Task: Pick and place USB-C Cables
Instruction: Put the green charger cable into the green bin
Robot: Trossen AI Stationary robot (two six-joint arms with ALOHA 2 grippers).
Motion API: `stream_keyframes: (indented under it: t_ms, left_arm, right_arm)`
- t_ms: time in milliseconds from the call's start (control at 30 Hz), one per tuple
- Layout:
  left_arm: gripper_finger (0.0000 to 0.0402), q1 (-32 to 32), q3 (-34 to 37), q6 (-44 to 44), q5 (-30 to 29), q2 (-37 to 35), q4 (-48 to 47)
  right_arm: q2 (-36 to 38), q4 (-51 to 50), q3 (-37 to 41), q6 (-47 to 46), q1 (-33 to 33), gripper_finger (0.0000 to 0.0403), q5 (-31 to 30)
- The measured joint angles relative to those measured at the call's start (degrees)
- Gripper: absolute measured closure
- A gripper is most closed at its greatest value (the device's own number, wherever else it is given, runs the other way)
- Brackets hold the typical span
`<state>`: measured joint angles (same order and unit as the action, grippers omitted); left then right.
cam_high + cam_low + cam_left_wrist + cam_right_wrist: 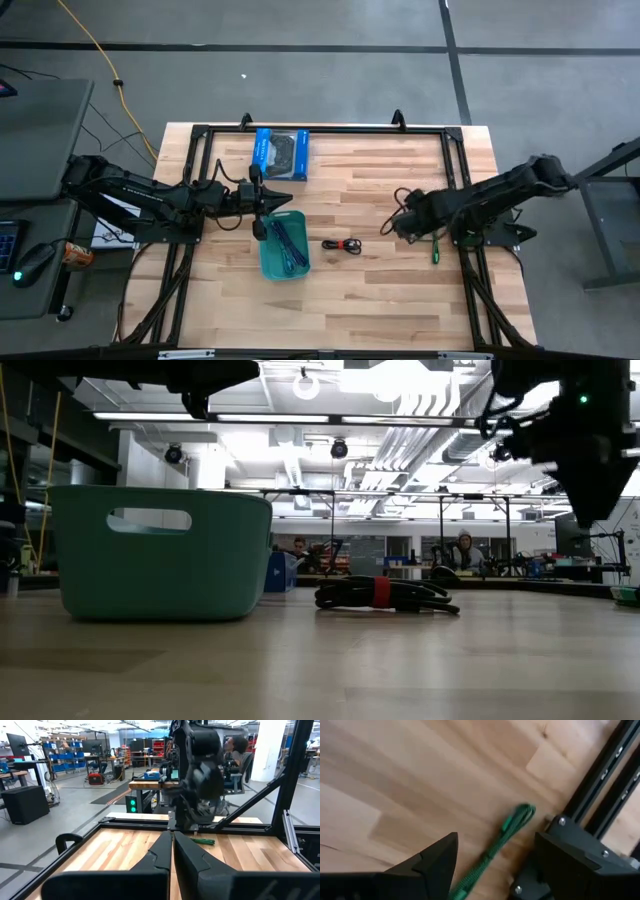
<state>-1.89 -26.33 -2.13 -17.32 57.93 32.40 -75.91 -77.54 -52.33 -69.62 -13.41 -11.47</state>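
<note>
- Bin contents are hard to tell apart: blue strands show.
- Right gripper is spread wide above the green cable, holding nothing.
- Left gripper is closed, empty.
- Black cable lies mid-table.

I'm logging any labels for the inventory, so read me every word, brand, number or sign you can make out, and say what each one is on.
No text can be read in any view.
blue box: printing on its lid beside the pictured controller, too small to read.
teal bin: no label showing.
black cable: plain red tie, no marking.
green cable: no marking.
</note>
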Motion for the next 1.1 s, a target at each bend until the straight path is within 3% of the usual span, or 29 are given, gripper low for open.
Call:
stream_keyframes:
  t_ms: [267,533,1100]
  left_arm:
    - [0.0401,-0.02,0.00,-0.01,0.17,0.00,-0.02]
    - [0.0401,0.00,0.00,0.00,0.20,0.00,-0.02]
    - [0.0401,-0.02,0.00,-0.01,0.22,0.00,-0.04]
  right_arm:
    - [-6.45,0.99,4.82,1.48,-4.24,0.0146,7.54]
    - [-4.26,11.30,11.16,-1.18,-5.89,0.0146,10.47]
    - [-2.74,21.35,18.68,-6.82,-6.25,0.0146,13.81]
